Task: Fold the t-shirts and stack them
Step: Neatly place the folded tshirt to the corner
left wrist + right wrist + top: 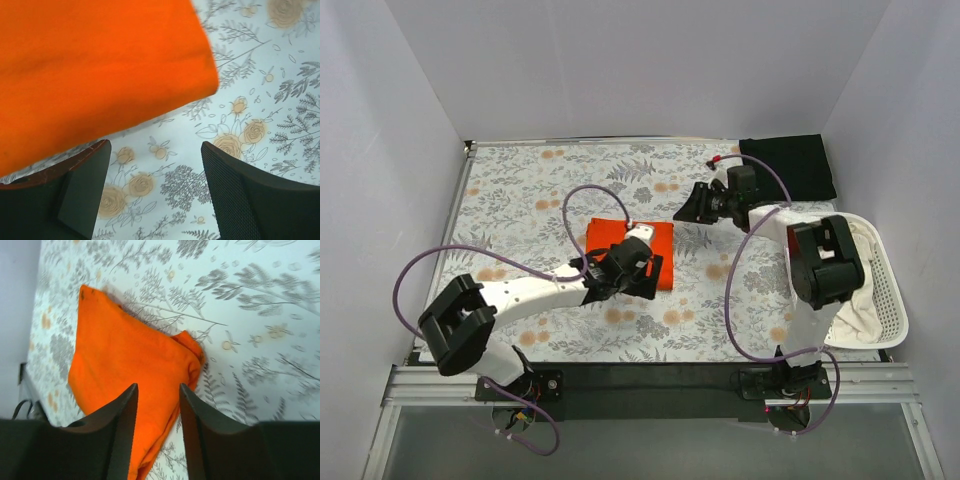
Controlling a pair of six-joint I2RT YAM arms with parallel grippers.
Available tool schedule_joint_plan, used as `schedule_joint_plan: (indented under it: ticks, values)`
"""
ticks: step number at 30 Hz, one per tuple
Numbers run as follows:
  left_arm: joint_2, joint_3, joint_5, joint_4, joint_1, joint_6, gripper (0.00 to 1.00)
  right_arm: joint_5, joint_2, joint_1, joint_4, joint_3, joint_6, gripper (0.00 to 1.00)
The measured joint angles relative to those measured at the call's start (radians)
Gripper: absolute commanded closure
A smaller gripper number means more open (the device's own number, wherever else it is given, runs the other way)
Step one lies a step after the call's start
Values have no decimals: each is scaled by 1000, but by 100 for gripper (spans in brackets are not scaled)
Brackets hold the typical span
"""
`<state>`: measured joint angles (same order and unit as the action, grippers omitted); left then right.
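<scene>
The orange t-shirt (610, 236) lies folded into a rectangle at the table's middle. My left gripper (647, 276) hovers over its near right corner. In the left wrist view the gripper (155, 150) is open and empty over the floral cloth, with the orange shirt (90, 75) just beyond its fingers. My right gripper (692, 206) is to the right of the orange shirt, pointing at it. In the right wrist view it (158, 387) is open and empty, above the shirt (125, 365). The black t-shirt (790, 166) lies folded at the far right corner.
A white slatted basket (886, 290) holding white cloth stands at the right edge, beside the right arm. The floral tablecloth (520, 200) covers the table. Grey walls enclose the left, back and right sides.
</scene>
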<state>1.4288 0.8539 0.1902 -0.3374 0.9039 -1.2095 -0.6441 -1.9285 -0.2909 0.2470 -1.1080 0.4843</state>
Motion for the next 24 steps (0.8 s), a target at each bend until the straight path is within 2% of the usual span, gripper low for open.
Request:
schedule_joint_plan:
  ticks: [5, 8, 9, 14, 17, 24]
  values:
    - [137, 126, 190, 13, 164, 152, 32, 183, 264, 10, -185, 57, -104, 52]
    - [235, 180, 280, 35, 229, 254, 33, 284, 401, 10, -291, 109, -145, 41]
    - [263, 188, 301, 40, 243, 280, 33, 308, 445, 10, -323, 134, -154, 34]
    - [373, 195, 379, 46, 278, 389, 37, 375, 608, 24, -441, 241, -176, 30]
    - [381, 200, 402, 62, 281, 419, 38, 394, 681, 32, -482, 300, -173, 29]
    - [405, 203, 416, 101, 288, 440, 40, 390, 727, 34, -505, 377, -145, 29]
